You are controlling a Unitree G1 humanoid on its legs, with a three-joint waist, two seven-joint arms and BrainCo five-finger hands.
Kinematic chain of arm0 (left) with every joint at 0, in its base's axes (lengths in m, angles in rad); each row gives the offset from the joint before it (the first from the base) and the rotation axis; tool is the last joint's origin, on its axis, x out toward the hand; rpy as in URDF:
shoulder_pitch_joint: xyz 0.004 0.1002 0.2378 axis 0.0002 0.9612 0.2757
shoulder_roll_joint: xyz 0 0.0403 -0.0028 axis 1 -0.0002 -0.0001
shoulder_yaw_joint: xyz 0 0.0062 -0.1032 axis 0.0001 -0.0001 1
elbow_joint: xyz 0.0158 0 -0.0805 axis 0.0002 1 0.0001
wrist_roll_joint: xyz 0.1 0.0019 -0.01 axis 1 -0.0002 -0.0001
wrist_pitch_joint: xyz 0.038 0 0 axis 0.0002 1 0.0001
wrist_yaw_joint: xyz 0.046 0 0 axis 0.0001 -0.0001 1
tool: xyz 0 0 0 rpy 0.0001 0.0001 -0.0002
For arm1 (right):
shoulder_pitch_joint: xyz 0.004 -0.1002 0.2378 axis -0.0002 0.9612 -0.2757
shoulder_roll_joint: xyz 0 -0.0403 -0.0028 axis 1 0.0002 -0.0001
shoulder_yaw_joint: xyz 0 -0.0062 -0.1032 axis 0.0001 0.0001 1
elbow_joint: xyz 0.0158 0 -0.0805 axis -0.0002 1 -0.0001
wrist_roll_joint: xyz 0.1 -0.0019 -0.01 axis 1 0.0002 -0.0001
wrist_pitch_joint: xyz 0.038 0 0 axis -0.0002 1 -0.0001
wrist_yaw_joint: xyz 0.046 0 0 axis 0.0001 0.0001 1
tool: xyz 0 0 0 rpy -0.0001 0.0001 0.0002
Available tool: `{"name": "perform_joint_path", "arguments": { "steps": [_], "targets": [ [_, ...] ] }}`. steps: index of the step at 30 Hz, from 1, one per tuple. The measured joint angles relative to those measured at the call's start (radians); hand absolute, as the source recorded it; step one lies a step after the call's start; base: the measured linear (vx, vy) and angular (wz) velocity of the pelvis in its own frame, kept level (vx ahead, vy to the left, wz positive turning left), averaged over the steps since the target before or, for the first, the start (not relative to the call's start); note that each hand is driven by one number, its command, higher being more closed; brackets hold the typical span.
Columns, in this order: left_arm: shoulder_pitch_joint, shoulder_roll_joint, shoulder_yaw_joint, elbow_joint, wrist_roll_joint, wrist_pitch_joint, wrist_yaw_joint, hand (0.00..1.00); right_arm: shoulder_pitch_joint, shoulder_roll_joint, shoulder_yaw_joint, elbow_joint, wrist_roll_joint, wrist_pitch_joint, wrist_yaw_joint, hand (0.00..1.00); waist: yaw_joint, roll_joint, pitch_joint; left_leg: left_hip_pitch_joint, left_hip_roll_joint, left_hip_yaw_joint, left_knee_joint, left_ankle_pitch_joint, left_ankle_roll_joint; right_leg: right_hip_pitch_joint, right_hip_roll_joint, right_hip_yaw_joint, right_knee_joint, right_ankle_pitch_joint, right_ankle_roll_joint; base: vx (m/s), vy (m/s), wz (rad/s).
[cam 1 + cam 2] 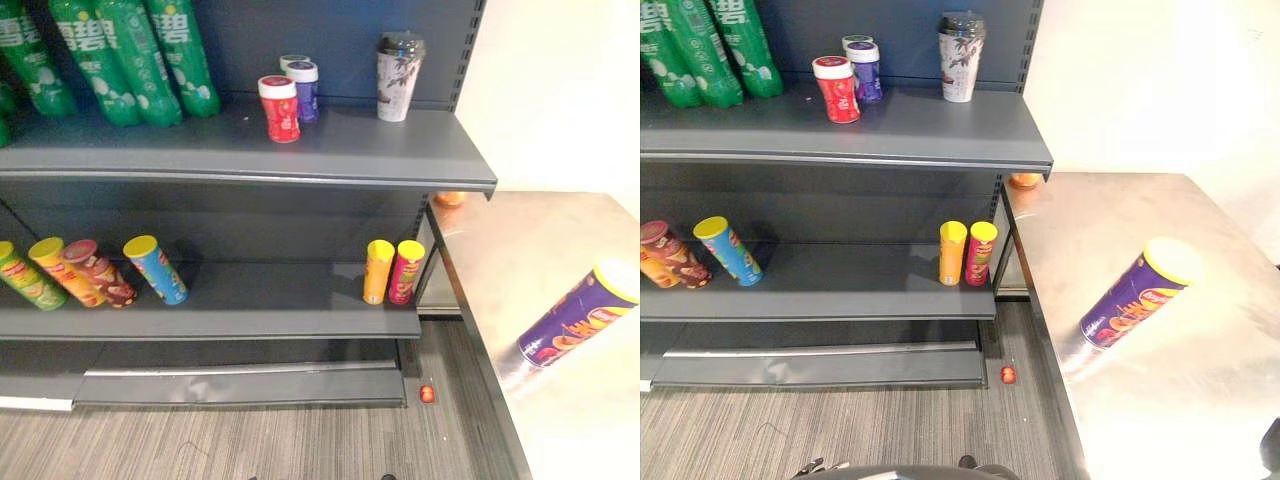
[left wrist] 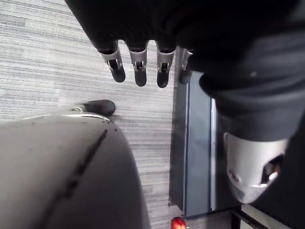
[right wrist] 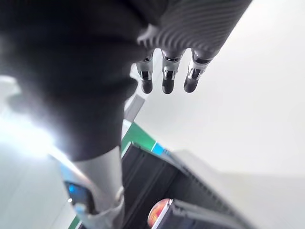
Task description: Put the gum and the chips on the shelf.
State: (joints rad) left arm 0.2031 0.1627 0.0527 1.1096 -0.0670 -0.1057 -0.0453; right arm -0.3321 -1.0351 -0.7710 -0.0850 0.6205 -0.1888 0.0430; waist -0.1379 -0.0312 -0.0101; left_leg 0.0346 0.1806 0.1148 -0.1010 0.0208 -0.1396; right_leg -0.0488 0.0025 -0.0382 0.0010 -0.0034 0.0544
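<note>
While the chips (image 1: 575,315) stand on the table (image 1: 530,230), the left hand (image 2: 138,71) hangs and the right hand (image 3: 168,78) is raised, both with fingers relaxed, empty.

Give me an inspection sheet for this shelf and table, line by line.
Surface: shiny steel table beside dark grey two-tier shelf.
Job's things: purple chips can with yellow lid standing on the table; red gum jar and purple gum jar upright on the top tier.
Clutter: green bottles and lidded cup on the top tier; yellow chips can and pink chips can upright on the lower tier; small red object on the floor.
Hands: left hand and right hand open, empty.
Cables: nothing seen.
Surroundings: grey striped floor, white wall.
</note>
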Motion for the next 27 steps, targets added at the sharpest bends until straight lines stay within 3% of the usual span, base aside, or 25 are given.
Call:
{"name": "perform_joint_path", "arguments": {
  "steps": [3, 5, 8, 11, 12, 13, 14, 15, 16, 17, 18, 19, 20, 21, 23, 27],
  "targets": [
    [0.019, -0.006, 0.015, -0.018, 0.000, -0.003, 0.008, 0.00, 0.111, 0.060, -0.146, -0.030, -0.075, -0.008, -0.045, 0.00, -0.011, -0.004, -0.001, 0.012, -0.002, 0.043, 0.005, -0.017, 0.000, -0.011, 0.001, 0.037, 0.020, -0.010, 0.008, 0.02, 0.026, -0.36],
    [0.039, -0.008, 0.041, -0.036, 0.001, -0.005, 0.012, 0.00, 0.191, 0.091, -0.231, -0.030, -0.104, -0.010, -0.064, 0.00, -0.036, -0.015, 0.001, 0.010, -0.010, 0.085, 0.005, -0.022, 0.005, -0.054, -0.001, 0.078, 0.056, -0.017, 0.013, 0.02, 0.036, -0.49],
    [0.050, -0.006, 0.071, -0.037, 0.005, -0.013, 0.010, 0.00, 0.258, 0.153, -0.290, -0.047, -0.119, -0.011, -0.081, 0.00, -0.055, -0.034, 0.006, 0.009, -0.019, 0.150, 0.006, -0.028, 0.012, -0.099, 0.001, 0.139, 0.082, -0.014, 0.017, 0.00, 0.039, -0.68],
    [0.057, 0.011, 0.083, -0.041, 0.011, -0.017, 0.007, 0.00, 0.335, 0.284, -0.291, -0.156, -0.143, -0.011, -0.087, 0.00, -0.086, -0.067, 0.021, 0.019, -0.031, 0.260, 0.053, -0.057, 0.021, -0.145, 0.006, 0.198, 0.095, -0.011, 0.020, 0.00, 0.046, -0.93],
    [0.057, 0.014, 0.081, -0.048, 0.014, -0.017, 0.006, 0.00, 0.351, 0.325, -0.278, -0.206, -0.152, -0.008, -0.083, 0.00, -0.097, -0.070, 0.033, 0.017, -0.021, 0.308, 0.093, -0.083, 0.031, -0.136, -0.015, 0.150, 0.074, -0.032, -0.008, -0.02, 0.049, -0.90],
    [0.056, 0.011, 0.073, -0.049, 0.026, -0.017, 0.003, 0.00, 0.361, 0.353, -0.273, -0.241, -0.168, -0.008, -0.080, 0.00, -0.101, -0.044, 0.036, 0.002, 0.004, 0.343, 0.115, -0.099, 0.051, -0.139, -0.027, 0.076, 0.083, -0.062, -0.032, -0.02, 0.031, -1.36],
    [0.052, 0.016, 0.070, -0.064, 0.046, -0.022, -0.002, 0.00, 0.361, 0.372, -0.233, -0.293, -0.189, -0.010, -0.079, 0.00, -0.104, -0.045, 0.052, -0.004, 0.033, 0.407, 0.191, -0.147, 0.047, -0.210, -0.062, -0.062, 0.307, -0.089, -0.089, 0.02, 0.023, -1.18],
    [0.048, 0.031, 0.070, -0.083, 0.049, -0.021, -0.004, 0.00, 0.360, 0.370, -0.221, -0.313, -0.195, -0.009, -0.077, 0.00, -0.114, -0.078, 0.066, 0.004, 0.022, 0.433, 0.252, -0.180, 0.044, -0.204, -0.088, -0.118, 0.345, -0.062, -0.118, 0.08, 0.022, -1.57],
    [0.045, 0.047, 0.077, -0.094, 0.050, -0.019, -0.003, 0.00, 0.328, 0.361, -0.179, -0.336, -0.218, -0.009, -0.075, 0.00, -0.101, -0.092, 0.075, -0.019, 0.029, 0.479, 0.339, -0.240, 0.052, -0.196, -0.081, -0.137, 0.303, -0.055, -0.109, 0.02, 0.024, -1.52],
    [0.037, 0.037, 0.084, -0.083, 0.051, -0.016, -0.004, 0.00, 0.287, 0.356, -0.131, -0.337, -0.231, -0.014, -0.068, 0.00, -0.102, -0.068, 0.070, -0.059, 0.031, 0.480, 0.352, -0.268, 0.060, -0.173, -0.028, -0.089, 0.169, 0.039, -0.103, -0.09, 0.040, -2.35],
    [0.024, 0.020, 0.096, -0.073, 0.050, -0.023, -0.007, 0.00, 0.237, 0.364, -0.086, -0.335, -0.232, -0.016, -0.061, 0.00, -0.052, -0.024, 0.067, -0.062, 0.084, 0.577, 0.354, -0.275, 0.083, -0.205, -0.030, -0.183, 0.258, -0.025, -0.175, -0.14, 0.055, -2.28],
    [0.013, 0.010, 0.092, -0.082, 0.050, -0.024, -0.006, 0.00, 0.218, 0.353, -0.045, -0.328, -0.233, -0.018, -0.058, 0.00, -0.052, -0.027, 0.069, -0.059, 0.098, 0.635, 0.378, -0.279, 0.088, -0.191, -0.092, -0.329, 0.432, -0.126, -0.189, -0.09, 0.069, -1.96],
    [0.011, 0.004, 0.094, -0.086, 0.050, -0.023, -0.006, 0.00, 0.207, 0.345, -0.022, -0.324, -0.233, -0.018, -0.055, 0.00, -0.048, -0.027, 0.068, -0.047, 0.099, 0.661, 0.391, -0.284, 0.091, -0.160, -0.115, -0.374, 0.447, -0.147, -0.169, 0.01, 0.028, -1.62],
    [0.001, 0.001, 0.111, -0.091, 0.048, -0.023, -0.006, 0.00, 0.162, 0.328, 0.043, -0.321, -0.250, -0.018, -0.045, 0.00, -0.036, -0.034, 0.067, -0.039, 0.111, 0.724, 0.422, -0.293, 0.090, -0.125, -0.119, -0.420, 0.375, -0.144, -0.111, -0.06, -0.053, -1.49],
    [-0.023, -0.017, 0.108, -0.086, 0.048, -0.024, -0.007, 0.00, 0.138, 0.307, 0.093, -0.328, -0.269, -0.019, -0.025, 0.00, -0.014, -0.027, 0.062, -0.043, 0.118, 0.812, 0.412, -0.302, 0.071, -0.084, -0.056, -0.412, 0.159, -0.094, -0.036, -0.09, -0.089, -1.31],
    [-0.048, -0.072, 0.109, -0.075, 0.046, -0.019, -0.007, 0.00, 0.144, 0.319, 0.114, -0.261, -0.271, 0.013, -0.011, 0.00, -0.012, -0.002, 0.078, -0.021, 0.152, 0.870, 0.475, -0.308, 0.065, -0.051, -0.019, -0.376, 0.056, -0.056, -0.055, -0.04, -0.031, -0.59]
  ]
}}
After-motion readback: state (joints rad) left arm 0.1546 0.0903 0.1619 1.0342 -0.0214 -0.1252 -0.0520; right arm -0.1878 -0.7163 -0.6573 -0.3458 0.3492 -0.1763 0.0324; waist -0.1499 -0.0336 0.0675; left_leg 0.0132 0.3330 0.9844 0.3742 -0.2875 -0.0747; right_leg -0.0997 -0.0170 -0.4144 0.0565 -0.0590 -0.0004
